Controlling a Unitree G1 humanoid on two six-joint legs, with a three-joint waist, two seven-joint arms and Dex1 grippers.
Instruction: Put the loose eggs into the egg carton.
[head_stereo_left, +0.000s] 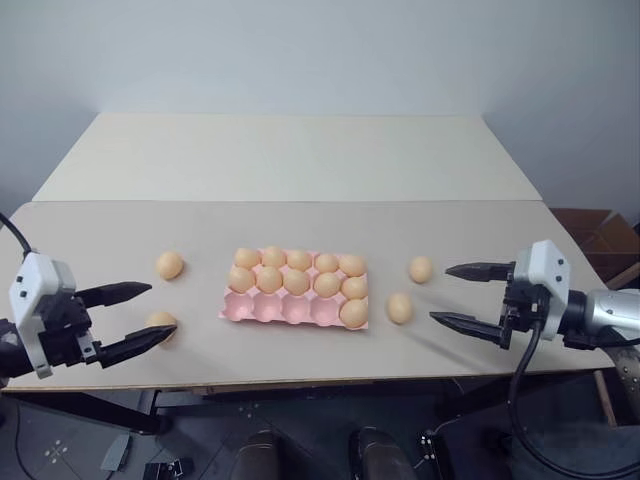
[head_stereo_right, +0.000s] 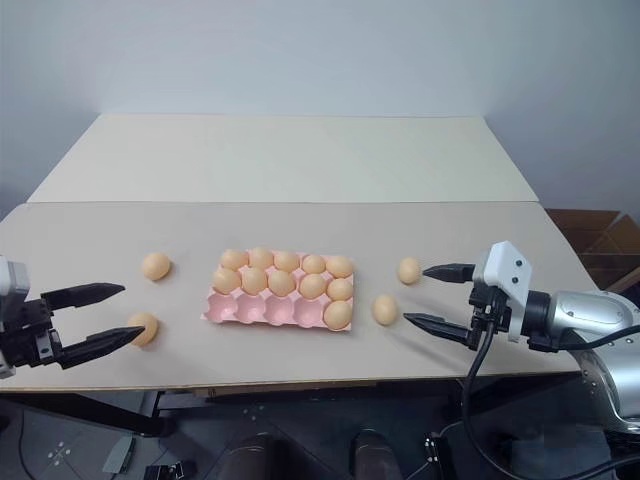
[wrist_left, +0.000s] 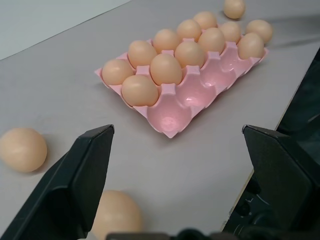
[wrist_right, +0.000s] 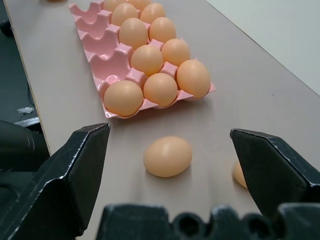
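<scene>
- My left gripper (head_stereo_left: 146, 315) hangs over the near left part of the table (head_stereo_left: 300, 170), its two black fingers spread wide with nothing between them.
- One loose egg (head_stereo_left: 160, 322) lies on the table right by the tip of my left gripper's nearer finger; I cannot tell whether the finger touches it.
- My right gripper (head_stereo_left: 448, 296) hangs over the near right part of the table, fingers parted just as wide, and it holds nothing.
- A second loose egg (head_stereo_left: 400, 308) lies on the table just beside the right end of the egg carton (head_stereo_left: 262, 312), in front of my right fingertips and apart from them.
- The pink carton sits flat in the middle of the table between my two grippers.
- Its nearest row has four bare cups (wrist_left: 172, 117) and one egg in the right-end cup (head_stereo_left: 353, 313).
- The middle and far rows are full, five eggs each.
- A third loose egg (head_stereo_left: 421, 269) lies a little farther off than the second one, to the right of the carton and close to my right gripper's farther fingertip.
- A fourth loose egg (head_stereo_left: 169, 265) lies to the left of the carton, beyond my left gripper and clear of it.
</scene>
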